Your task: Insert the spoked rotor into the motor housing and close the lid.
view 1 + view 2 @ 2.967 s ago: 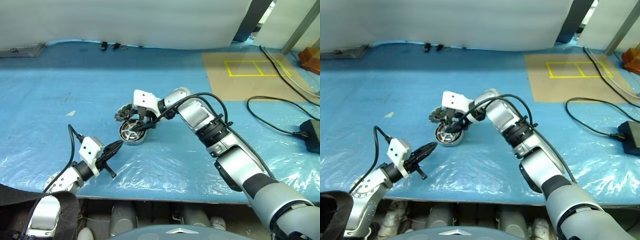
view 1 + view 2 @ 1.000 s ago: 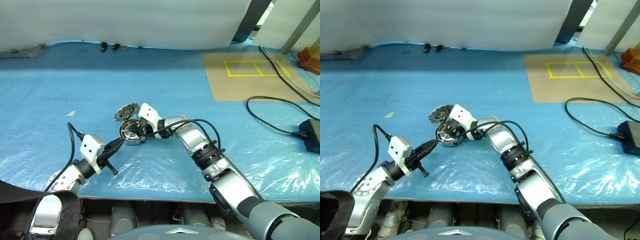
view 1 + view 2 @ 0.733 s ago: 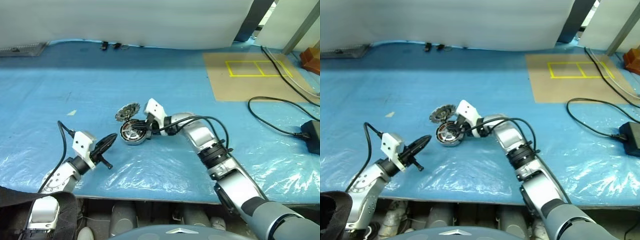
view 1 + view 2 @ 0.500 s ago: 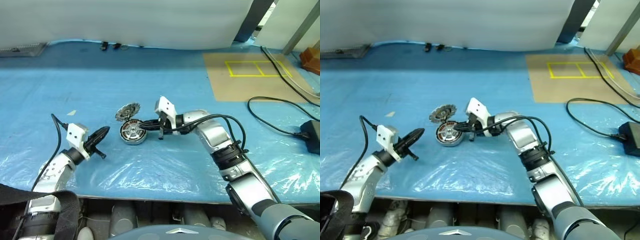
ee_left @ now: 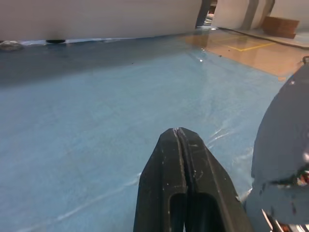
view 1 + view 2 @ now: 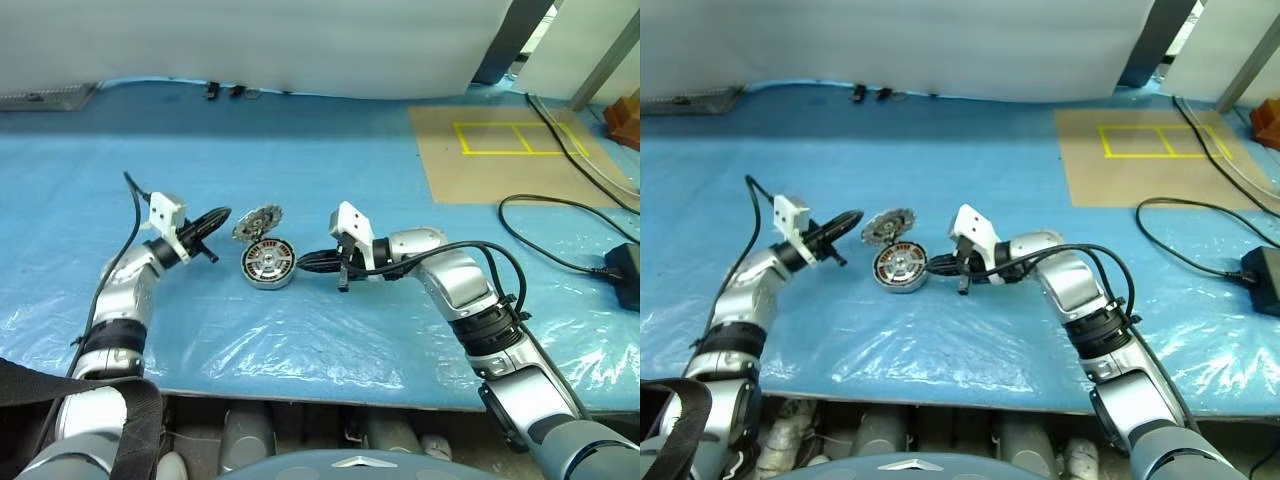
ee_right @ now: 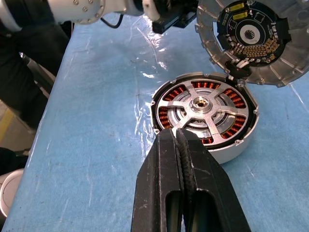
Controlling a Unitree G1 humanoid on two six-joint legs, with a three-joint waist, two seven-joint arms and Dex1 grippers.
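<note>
1. Blue plastic sheet (image 6: 330, 180) — we record it covering the whole work surface, wrinkled and glossy along the near edge.
2. Tan floor panel (image 6: 500, 150) — far right, marked with a yellow rectangle outline.
3. Black cable (image 6: 560, 215) — loops across the sheet at the right, well apart from the motor parts.
4. Right gripper (image 6: 303, 262) — our fingers are pressed together and hold nothing; the tips lie just beside the housing on its right, pointing at it.
5. Left gripper (image 6: 222, 214) — our fingers are likewise pressed together and empty; the tips sit just left of the lid, whether touching it we cannot tell.
6. Motor housing (image 6: 269, 265) — rests flat on the sheet between our two grippers, mouth upward, copper windings visible around the inside.
7. Lid (image 6: 258, 222) — propped tilted on edge against the far rim of the housing, inner face with its circuit board (image 7: 247, 35) turned toward the right wrist camera.
8. Spoked rotor (image 7: 203, 108) — seated inside the housing, silver spokes and hub over the windings.
</note>
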